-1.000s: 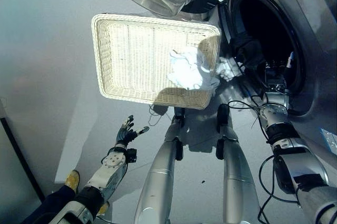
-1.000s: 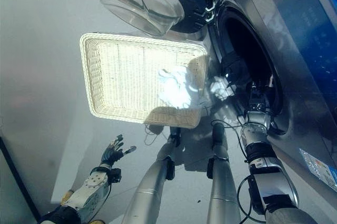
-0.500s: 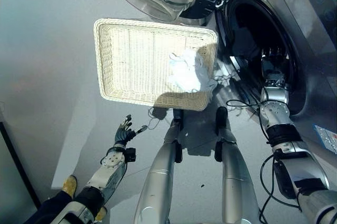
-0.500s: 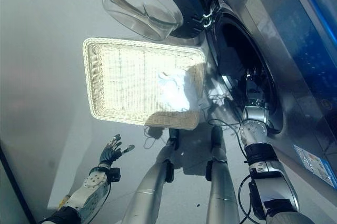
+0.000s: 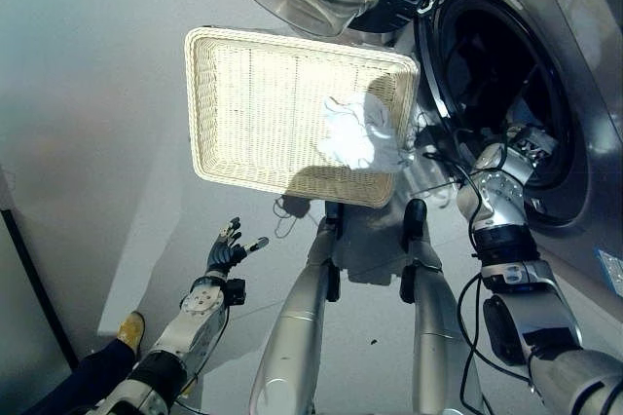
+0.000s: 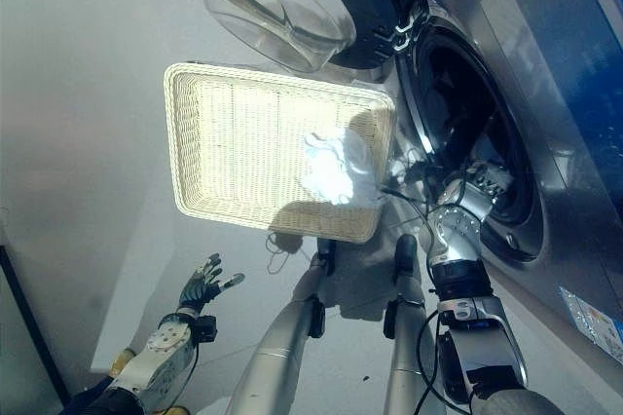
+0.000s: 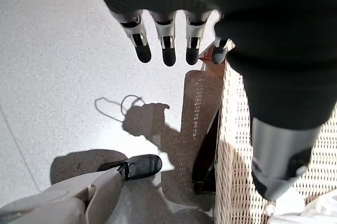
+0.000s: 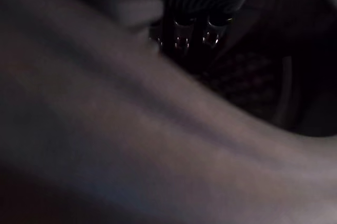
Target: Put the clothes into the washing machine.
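Right hand (image 5: 531, 142) at right of frame, at dark round washing machine opening (image 5: 506, 74); finger state impossible to tell. Left hand (image 5: 226, 249) at lower left, fingers spread, empty, kept aside. White crumpled cloth (image 5: 355, 134) in cream woven rectangular basket (image 5: 253, 108), centre, near drum for short reach.

Against the washing machine (image 5: 506, 74), the right hand (image 5: 531, 142) has drawn back: a second ago it reached deep inside the dark drum, and it now sits at the lower rim of the door opening, the forearm bent up toward it. Whether its fingers are curled is hard to tell from the dim wrist view.
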`<state>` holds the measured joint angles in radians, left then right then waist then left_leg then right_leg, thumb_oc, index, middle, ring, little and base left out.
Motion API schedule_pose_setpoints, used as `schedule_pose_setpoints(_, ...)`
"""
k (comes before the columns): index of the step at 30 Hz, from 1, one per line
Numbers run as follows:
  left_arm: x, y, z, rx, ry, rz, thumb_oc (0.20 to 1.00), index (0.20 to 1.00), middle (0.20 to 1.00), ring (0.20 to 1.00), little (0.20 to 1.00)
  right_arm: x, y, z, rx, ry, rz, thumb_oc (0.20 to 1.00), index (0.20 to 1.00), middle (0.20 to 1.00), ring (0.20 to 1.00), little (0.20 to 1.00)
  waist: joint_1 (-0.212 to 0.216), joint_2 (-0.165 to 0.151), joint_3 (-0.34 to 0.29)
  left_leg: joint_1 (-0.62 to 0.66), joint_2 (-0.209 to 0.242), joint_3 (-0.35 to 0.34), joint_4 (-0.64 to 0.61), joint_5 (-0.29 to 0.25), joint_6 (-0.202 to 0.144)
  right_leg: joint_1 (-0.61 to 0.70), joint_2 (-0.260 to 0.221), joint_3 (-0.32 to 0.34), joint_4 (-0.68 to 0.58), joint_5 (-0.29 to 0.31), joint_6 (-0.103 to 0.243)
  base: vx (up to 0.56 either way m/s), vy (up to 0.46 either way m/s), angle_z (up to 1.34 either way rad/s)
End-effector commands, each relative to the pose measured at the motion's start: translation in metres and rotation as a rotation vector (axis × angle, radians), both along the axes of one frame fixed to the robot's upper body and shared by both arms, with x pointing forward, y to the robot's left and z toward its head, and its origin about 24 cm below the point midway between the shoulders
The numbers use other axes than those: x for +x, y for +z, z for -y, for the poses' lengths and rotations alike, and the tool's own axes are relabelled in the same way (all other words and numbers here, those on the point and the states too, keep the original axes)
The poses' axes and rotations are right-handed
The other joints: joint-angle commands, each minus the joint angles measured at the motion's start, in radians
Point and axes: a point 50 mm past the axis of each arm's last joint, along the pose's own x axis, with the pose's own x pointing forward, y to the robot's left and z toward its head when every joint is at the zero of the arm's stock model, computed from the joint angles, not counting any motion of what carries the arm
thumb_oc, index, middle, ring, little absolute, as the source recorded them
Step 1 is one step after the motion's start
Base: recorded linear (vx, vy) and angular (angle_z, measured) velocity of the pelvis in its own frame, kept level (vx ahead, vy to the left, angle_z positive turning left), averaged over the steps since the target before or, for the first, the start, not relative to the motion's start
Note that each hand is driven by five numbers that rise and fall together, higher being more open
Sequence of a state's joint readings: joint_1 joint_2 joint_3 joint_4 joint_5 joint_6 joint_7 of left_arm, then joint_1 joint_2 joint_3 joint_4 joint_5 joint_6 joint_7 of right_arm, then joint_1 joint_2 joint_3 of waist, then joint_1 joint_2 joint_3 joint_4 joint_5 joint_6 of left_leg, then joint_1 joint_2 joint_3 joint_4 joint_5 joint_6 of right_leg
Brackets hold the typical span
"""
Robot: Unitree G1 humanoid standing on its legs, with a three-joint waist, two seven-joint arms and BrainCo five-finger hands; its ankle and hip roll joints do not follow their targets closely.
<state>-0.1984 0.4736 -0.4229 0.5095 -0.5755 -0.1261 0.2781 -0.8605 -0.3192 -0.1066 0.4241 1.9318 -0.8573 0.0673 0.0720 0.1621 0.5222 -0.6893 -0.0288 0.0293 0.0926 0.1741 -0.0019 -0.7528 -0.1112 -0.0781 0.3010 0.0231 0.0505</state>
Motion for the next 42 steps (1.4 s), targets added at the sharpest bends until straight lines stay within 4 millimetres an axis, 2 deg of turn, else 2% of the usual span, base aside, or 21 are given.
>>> schedule_pose_setpoints(1,-0.007,-0.007,0.007,-0.039,0.026,0.008,1.0,1.0,1.0,1.0,1.0,-0.021,0.025,0.057,0.089,-0.2,-0.079,1.0,1.0,1.0,1.0,1.0,-0.016,0.035,-0.002,0.019,-0.082,0.011,0.03,-0.041,-0.01,0.031,0.039,-0.044,-0.105,0.107,0.029,0.0,0.042,-0.03)
schedule_pose_setpoints(4,-0.005,-0.009,0.016,-0.049,0.02,0.011,1.0,1.0,1.0,1.0,1.0,-0.008,-0.008,0.063,0.146,-0.16,-0.331,1.0,1.0,1.0,1.0,1.0,-0.015,0.042,-0.002,0.015,-0.082,0.016,0.022,-0.033,-0.015,0.027,0.036,-0.041,-0.116,0.116,0.028,0.0,0.042,-0.06)
schedule_pose_setpoints(6,-0.003,-0.009,0.02,-0.052,0.017,0.015,1.0,1.0,1.0,1.0,1.0,-0.003,-0.021,0.061,0.157,-0.12,-0.427,1.0,1.0,1.0,1.0,1.0,-0.014,0.044,-0.002,0.011,-0.082,0.016,0.016,-0.029,-0.015,0.024,0.036,-0.039,-0.122,0.119,0.027,-0.01,0.026,-0.05)
schedule_pose_setpoints(8,-0.003,-0.009,0.022,-0.053,0.016,0.017,1.0,1.0,1.0,1.0,1.0,-0.002,-0.025,0.061,0.157,-0.107,-0.454,1.0,1.0,1.0,1.0,1.0,-0.014,0.045,-0.002,0.009,-0.082,0.017,0.014,-0.028,-0.015,0.023,0.036,-0.039,-0.124,0.12,0.027,-0.02,0.023,-0.03)
schedule_pose_setpoints(9,0.002,-0.005,0.027,-0.058,0.018,0.028,1.0,1.0,1.0,1.0,1.0,0.006,-0.046,0.057,0.065,-0.022,-0.592,1.0,1.0,1.0,1.0,1.0,-0.015,0.047,-0.002,0.005,-0.082,0.02,0.002,-0.021,-0.015,0.019,0.037,-0.034,-0.132,0.123,0.023,-0.03,0.042,-0.02)
schedule_pose_setpoints(10,0.004,-0.004,0.028,-0.058,0.02,0.03,1.0,1.0,1.0,1.0,1.0,0.008,-0.05,0.054,0.005,-0.014,-0.616,1.0,1.0,1.0,1.0,1.0,-0.014,0.046,-0.002,0.005,-0.082,0.021,0.0,-0.02,-0.015,0.019,0.035,-0.034,-0.135,0.123,0.024,-0.04,0.042,-0.01)
schedule_pose_setpoints(16,0.005,-0.003,0.033,-0.06,0.028,0.031,1.0,1.0,1.0,1.0,1.0,0.01,-0.068,0.03,-0.281,0.019,-0.656,1.0,1.0,1.0,1.0,1.0,-0.021,0.038,-0.002,0.004,-0.09,0.022,-0.007,-0.018,-0.015,0.02,0.031,-0.032,-0.151,0.134,0.025,-0.02,0.014,-0.05)
schedule_pose_setpoints(18,0.005,-0.003,0.035,-0.063,0.036,0.035,1.0,1.0,1.0,1.0,1.0,0.013,-0.075,0.01,-0.478,0.078,-0.68,1.0,1.0,1.0,1.0,1.0,-0.028,0.031,-0.002,0.009,-0.09,0.026,-0.018,-0.018,-0.015,0.021,0.029,-0.028,-0.173,0.149,0.028,-0.05,0.038,-0.02)
schedule_pose_setpoints(21,0.004,-0.002,0.033,-0.067,0.041,0.038,1.0,1.0,1.0,1.0,1.0,0.012,-0.077,-0.003,-0.603,0.116,-0.67,1.0,1.0,1.0,1.0,1.0,-0.034,0.022,-0.002,0.011,-0.089,0.029,-0.02,-0.02,-0.016,0.023,0.026,-0.025,-0.189,0.159,0.031,-0.01,0.014,-0.01)
schedule_pose_setpoints(28,-0.001,-0.004,0.029,-0.067,0.076,0.046,1.0,1.0,1.0,1.0,1.0,-0.002,-0.091,-0.038,-0.72,0.229,-0.543,1.0,1.0,1.0,1.0,1.0,-0.054,-0.012,-0.002,0.021,-0.083,0.029,-0.034,-0.017,-0.014,0.032,0.034,-0.012,-0.206,0.174,0.036,-0.04,0.021,-0.03)
schedule_pose_setpoints(30,-0.005,-0.007,0.027,-0.065,0.092,0.04,1.0,1.0,1.0,1.0,1.0,-0.011,-0.101,-0.06,-0.864,0.282,-0.541,1.0,1.0,1.0,1.0,1.0,-0.062,-0.025,-0.002,0.039,-0.084,0.023,-0.038,-0.024,-0.011,0.048,0.04,-0.007,-0.203,0.166,0.037,-0.05,0.013,-0.01)
schedule_pose_setpoints(31,-0.005,-0.007,0.026,-0.066,0.096,0.044,1.0,1.0,1.0,1.0,1.0,-0.013,-0.101,-0.065,-0.915,0.283,-0.542,1.0,1.0,1.0,1.0,1.0,-0.063,-0.028,-0.002,0.031,-0.085,0.023,-0.038,-0.016,-0.01,0.042,0.039,-0.007,-0.205,0.174,0.036,-0.05,0.031,0.0)
schedule_pose_setpoints(33,-0.008,-0.008,0.023,-0.074,0.12,0.04,1.0,1.0,1.0,1.0,1.0,-0.027,-0.113,-0.092,-1.192,0.307,-0.589,1.0,1.0,1.0,1.0,1.0,-0.074,-0.042,-0.002,0.034,-0.085,0.018,-0.033,-0.017,-0.01,0.044,0.042,-0.001,-0.201,0.173,0.036,-0.07,0.057,-0.01)
schedule_pose_setpoints(34,-0.009,-0.008,0.022,-0.074,0.126,0.04,1.0,1.0,1.0,1.0,1.0,-0.03,-0.118,-0.097,-1.272,0.312,-0.606,1.0,1.0,1.0,1.0,1.0,-0.077,-0.047,-0.002,0.033,-0.084,0.017,-0.029,-0.017,-0.01,0.043,0.041,0.001,-0.199,0.173,0.036,-0.05,0.053,-0.03)
schedule_pose_setpoints(37,-0.016,-0.014,0.013,-0.078,0.153,0.03,1.0,1.0,1.0,1.0,1.0,-0.044,-0.144,-0.097,-1.564,0.264,-0.763,1.0,1.0,1.0,1.0,1.0,-0.084,-0.062,-0.002,0.045,-0.082,0.007,-0.026,-0.019,-0.012,0.057,0.044,0.007,-0.195,0.165,0.038,-0.05,0.041,-0.05)
schedule_pose_setpoints(42,-0.022,-0.021,0.002,-0.067,0.19,0.014,1.0,1.0,1.0,1.0,1.0,-0.054,-0.167,-0.081,-1.831,0.092,-0.999,1.0,1.0,1.0,1.0,1.0,-0.087,-0.077,-0.002,0.079,-0.08,-0.006,-0.03,-0.026,-0.013,0.088,0.05,0.008,-0.192,0.157,0.043,-0.05,0.026,0.01)
